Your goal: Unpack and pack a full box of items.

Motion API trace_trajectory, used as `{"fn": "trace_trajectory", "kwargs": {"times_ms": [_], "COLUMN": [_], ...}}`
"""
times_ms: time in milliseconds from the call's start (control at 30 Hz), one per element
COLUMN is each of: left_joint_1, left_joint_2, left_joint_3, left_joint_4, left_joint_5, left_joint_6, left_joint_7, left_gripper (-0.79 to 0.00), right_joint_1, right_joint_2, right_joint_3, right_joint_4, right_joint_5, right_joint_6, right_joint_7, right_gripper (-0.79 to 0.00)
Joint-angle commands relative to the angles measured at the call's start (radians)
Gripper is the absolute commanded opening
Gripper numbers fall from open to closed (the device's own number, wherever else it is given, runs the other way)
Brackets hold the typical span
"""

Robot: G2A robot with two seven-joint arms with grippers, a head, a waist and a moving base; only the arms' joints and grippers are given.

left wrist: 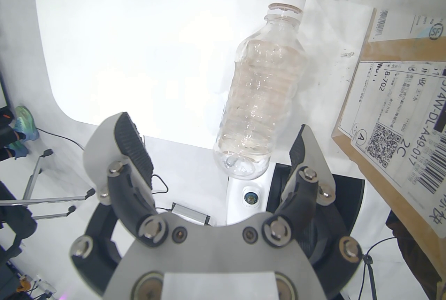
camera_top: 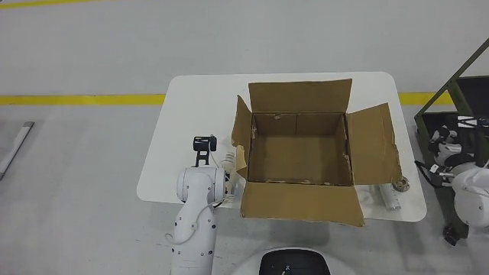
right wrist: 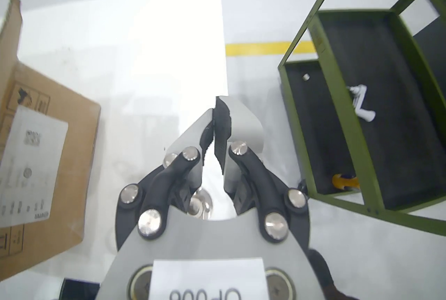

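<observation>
Cardboard box [camera_top: 299, 153] sits open in the middle of the top view, on a white table [camera_top: 199, 99], all four flaps folded outward and its brown floor bare. At the lower left of that frame the left arm stands beside the box's left flap. A clear plastic bottle [left wrist: 261, 95] lies on the table just off that flap.

In the left wrist view the left gripper [left wrist: 214, 127] has its ribbed fingers [left wrist: 134, 144] spread wide and grips nothing. The bottle lies on its side just ahead of them, base toward the gripper at the table's edge and open mouth pointing away. It touches neither finger. A box flap covered in shipping labels lies just beside the bottle.

At the lower right of the top view, a few pale items [camera_top: 388, 194] lie on the table near the box's right flap; they are too small to tell apart.

The right arm is at the right edge of the top view, off the table. The right gripper [right wrist: 215, 111] has its fingers pressed together with nothing between them. It hangs past the table's edge, over a green metal rack [right wrist: 336, 95].
</observation>
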Motion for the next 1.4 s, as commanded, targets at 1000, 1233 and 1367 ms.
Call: {"fn": "trace_trajectory", "kwargs": {"times_ms": [1000,1233,1367], "left_joint_1": [0.002,0.049,0.062], "left_joint_2": [0.000,0.009,0.018], "left_joint_3": [0.000,-0.004,-0.031], "left_joint_4": [0.000,-0.050,-0.089], "left_joint_5": [-0.001,-0.001,-0.013], "left_joint_6": [-0.001,-0.079,-0.162], "left_joint_7": [0.008,0.038,0.020], "left_gripper": [0.000,0.000,0.000], "right_joint_1": [-0.065,-0.065,-0.065], "right_joint_2": [-0.024,-0.024,-0.024], "right_joint_3": [0.019,0.019,0.019], "right_joint_4": [-0.038,-0.038,-0.038], "right_joint_5": [0.208,0.208,0.208], "right_joint_6": [-0.120,-0.120,-0.120], "right_joint_7": [-0.622,-0.622,-0.622], "right_gripper": [-0.785,-0.785,-0.785]}}
